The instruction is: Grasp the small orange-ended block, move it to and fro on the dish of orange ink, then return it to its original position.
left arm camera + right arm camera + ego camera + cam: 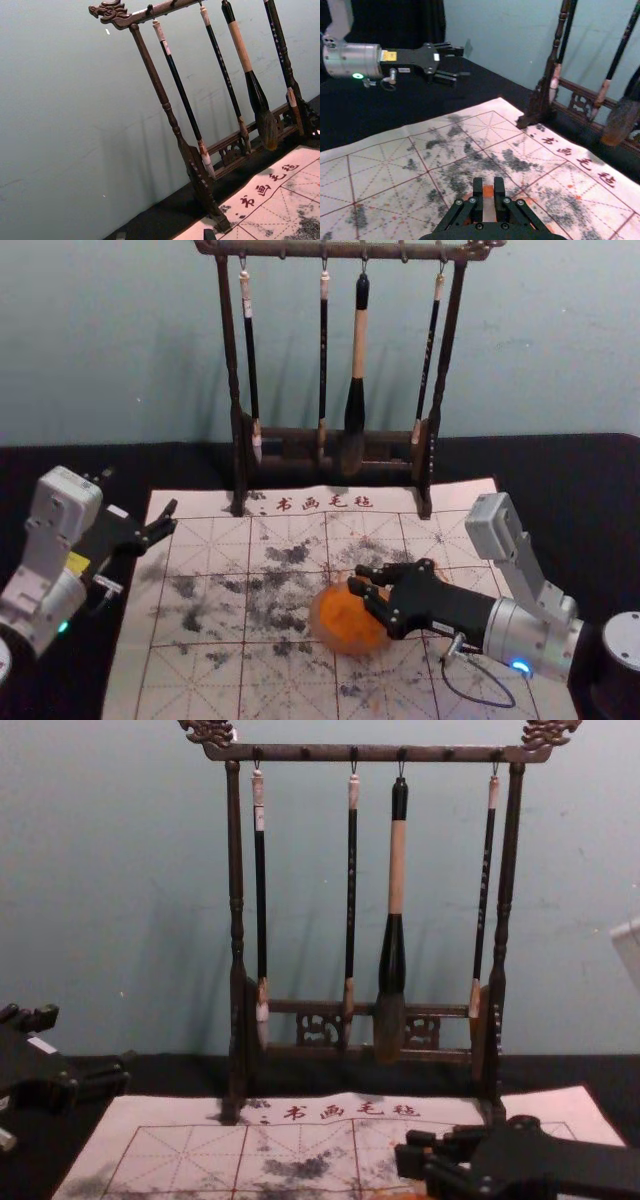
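Note:
In the head view my right gripper [358, 578] reaches in from the right, its fingertips over the far part of the dish of orange ink [345, 625]. The right wrist view has the right gripper [488, 186] shut on the small block [488, 190], whose orange end shows between the two pads; orange from the dish shows around them. Whether the block touches the ink I cannot tell. My left gripper [173, 517] is parked open at the mat's left edge, and its fingertips edge into the left wrist view, wide apart [165, 234].
A white gridded felt mat [200, 540] with grey ink smudges lies on the black table. At its back stands a dark wooden rack [433, 390] hung with several brushes, including a thick one [357, 360]. A thin cable [485, 702] loops beside the right gripper.

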